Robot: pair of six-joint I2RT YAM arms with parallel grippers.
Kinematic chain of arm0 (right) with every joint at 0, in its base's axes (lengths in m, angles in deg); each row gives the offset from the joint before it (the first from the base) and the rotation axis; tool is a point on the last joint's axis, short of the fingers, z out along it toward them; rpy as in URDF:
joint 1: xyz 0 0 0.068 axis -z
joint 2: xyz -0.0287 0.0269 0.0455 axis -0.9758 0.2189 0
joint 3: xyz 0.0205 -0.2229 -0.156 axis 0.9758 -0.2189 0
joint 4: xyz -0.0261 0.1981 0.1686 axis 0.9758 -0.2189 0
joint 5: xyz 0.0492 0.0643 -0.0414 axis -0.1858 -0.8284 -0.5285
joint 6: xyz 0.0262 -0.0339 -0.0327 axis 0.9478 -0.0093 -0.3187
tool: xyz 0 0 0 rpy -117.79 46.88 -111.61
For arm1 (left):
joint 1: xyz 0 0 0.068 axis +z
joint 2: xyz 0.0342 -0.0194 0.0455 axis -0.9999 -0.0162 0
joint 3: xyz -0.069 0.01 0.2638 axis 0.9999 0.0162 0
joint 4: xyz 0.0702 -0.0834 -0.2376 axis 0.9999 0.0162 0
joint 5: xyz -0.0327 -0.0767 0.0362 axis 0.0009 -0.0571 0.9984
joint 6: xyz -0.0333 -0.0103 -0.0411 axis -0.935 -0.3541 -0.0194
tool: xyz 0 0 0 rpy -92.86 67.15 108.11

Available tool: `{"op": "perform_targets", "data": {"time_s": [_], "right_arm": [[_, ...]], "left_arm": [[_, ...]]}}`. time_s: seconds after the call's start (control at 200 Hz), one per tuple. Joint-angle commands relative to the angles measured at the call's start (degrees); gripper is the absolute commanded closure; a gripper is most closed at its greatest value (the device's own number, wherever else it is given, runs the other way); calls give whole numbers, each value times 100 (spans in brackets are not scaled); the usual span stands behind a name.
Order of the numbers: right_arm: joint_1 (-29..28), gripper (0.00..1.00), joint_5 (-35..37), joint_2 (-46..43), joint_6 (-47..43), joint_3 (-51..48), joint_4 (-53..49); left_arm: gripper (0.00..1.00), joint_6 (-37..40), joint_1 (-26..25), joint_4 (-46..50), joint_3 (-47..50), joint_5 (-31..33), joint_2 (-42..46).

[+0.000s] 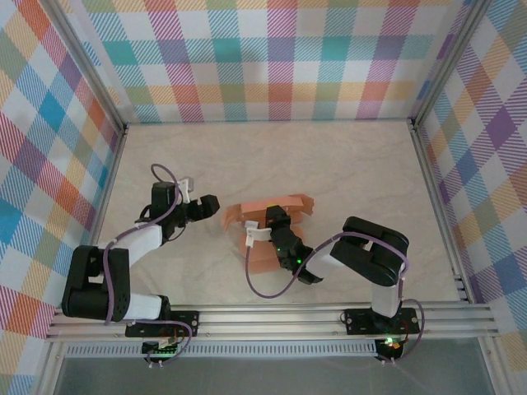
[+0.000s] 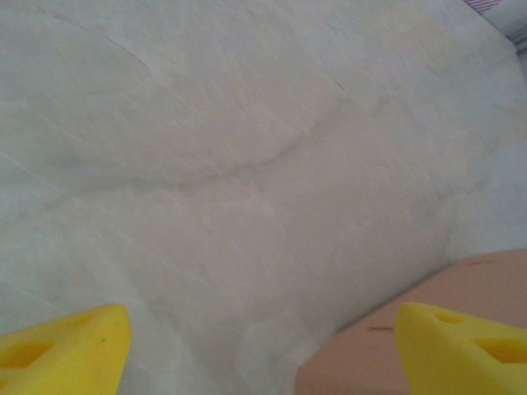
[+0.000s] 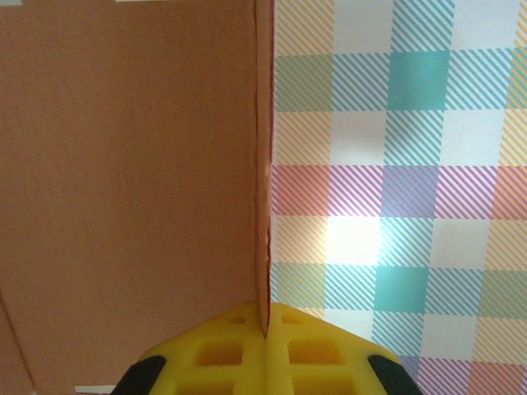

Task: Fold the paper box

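**Near edge.** Rail (image 1: 272, 317) across the front, carrying both arm bases. Left arm (image 1: 99, 280) reaches up and to the right. Right arm (image 1: 375, 255) reaches up and to the left. A purple cable (image 1: 263, 288) loops beside the right arm.

**Left gripper** (image 1: 206, 206). Low over the table (image 1: 272, 156), just left of the box (image 1: 290, 202). Jaws stand wide apart with nothing between them. In the wrist view the two yellow fingers (image 2: 66, 350) sit at the lower corners with bare marbled tabletop between them. A salmon corner of the box (image 2: 469, 280) lies by the right-hand finger; whether they touch cannot be told.

**Right gripper** (image 1: 276, 220). Over the middle of the box. Jaws are fully closed, pinching a card panel by its edge. In the wrist view the yellow pads (image 3: 247, 346) meet on the thin edge of the panel. The panel's broad salmon face (image 3: 123, 181) runs away to the left.

**Box.** Salmon-orange card, plain. It sits on the table near the centre, a little right of the middle, under the right gripper. It is partly shaped: flaps fan out on the far side, and a flat part lies toward the near side under the right wrist.

**Table.** Pale marbled surface.

**Walls** (image 1: 272, 58). Multicolour plaid on three sides; the same plaid (image 3: 395, 164) shows right of the pinched panel.
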Motion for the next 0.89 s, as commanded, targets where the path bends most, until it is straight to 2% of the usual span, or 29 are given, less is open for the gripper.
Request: {"op": "perform_targets", "data": {"time_s": [0.0, 0.065, 0.095, 0.245, 0.275, 0.3, 0.425, 0.595, 0.75, 0.89], "right_arm": [[40, 100, 139, -192, 207, -99, 130], [39, 100, 134, -240, 258, -99, 46], [37, 100, 132, -257, 273, -100, 6], [33, 100, 130, -263, 289, -97, -15], [29, 100, 125, -272, 294, -103, -17], [34, 100, 125, -278, 297, -104, -19], [40, 100, 127, -375, 404, -101, -177], [57, 100, 114, -513, 790, -92, -666], [83, 100, 117, -473, 881, -59, -773], [79, 100, 79, -541, 1106, 8, -1074]], "left_arm": [[20, 253, -103, 59, 196, -518, 225], [27, 301, -173, 102, 202, -580, 191], [35, 320, -198, 84, 187, -580, 141], [38, 338, -348, -117, -44, -554, -301], [45, 367, -364, -154, -120, -560, -429], [47, 386, -370, -160, -190, -583, -519], [48, 589, -413, -8, -471, -889, -919], [48, 743, -584, -24, -360, -1045, -791], [47, 917, -786, 8, -179, -1013, -518], [47, 1023, -997, -245, 145, -700, -227]]}}
